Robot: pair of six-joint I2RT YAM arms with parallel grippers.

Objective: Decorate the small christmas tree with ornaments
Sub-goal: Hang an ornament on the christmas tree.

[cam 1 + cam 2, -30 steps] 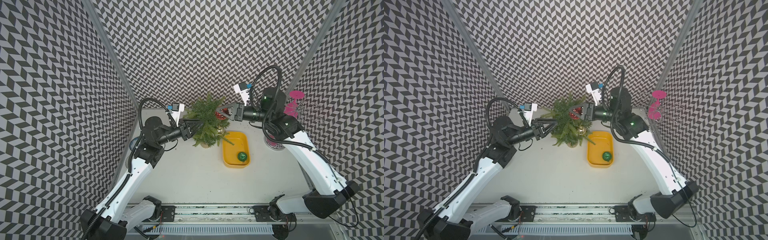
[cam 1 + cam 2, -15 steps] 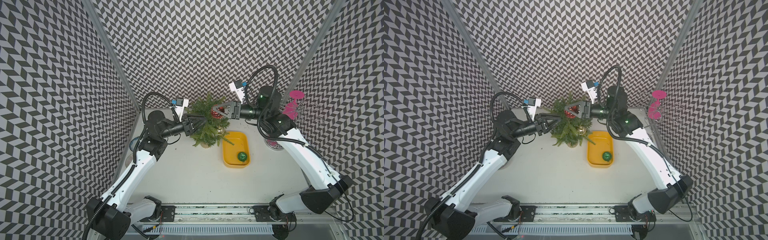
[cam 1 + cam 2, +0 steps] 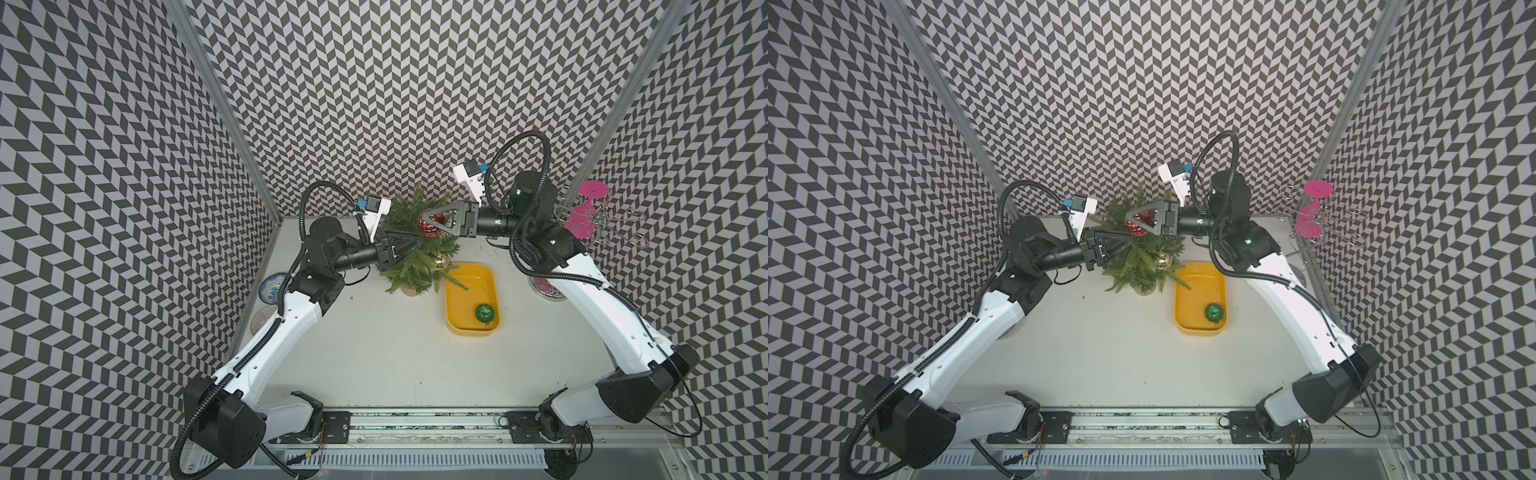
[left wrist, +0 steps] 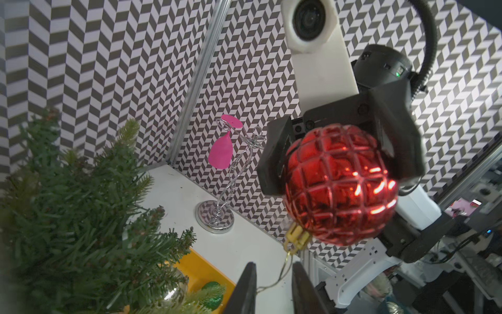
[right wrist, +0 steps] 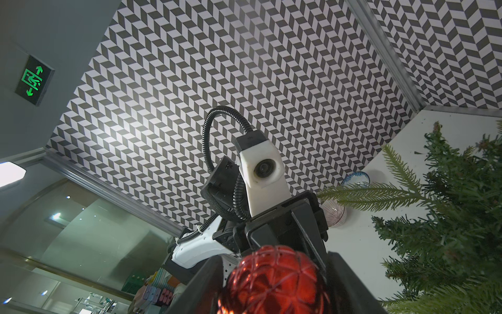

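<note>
The small christmas tree (image 3: 415, 257) (image 3: 1142, 266) stands at the back of the table, with a gold ornament (image 3: 440, 260) (image 4: 173, 288) hanging on it. Above its top, my right gripper (image 3: 430, 222) (image 5: 274, 258) is shut on a red ornament (image 4: 339, 185) (image 5: 274, 282) (image 3: 1136, 224). The ornament's gold cap (image 4: 297, 236) and string loop (image 4: 282, 269) hang toward my left gripper (image 4: 274, 274) (image 3: 419, 243). Its jaws stand narrowly apart with the string between them. A green ornament (image 3: 484, 312) (image 3: 1214, 311) lies in the yellow tray (image 3: 457, 324).
A wire rack with pink wine glasses (image 3: 590, 208) (image 3: 1316, 208) stands at the back right, its round base (image 4: 216, 217) on the table. Small bowls (image 3: 272, 286) sit by the left wall. Patterned walls close in the back and sides.
The right arm carried the red ornament left, over the treetop. The left arm reached in to meet it, and its jaws narrowed around the string.
</note>
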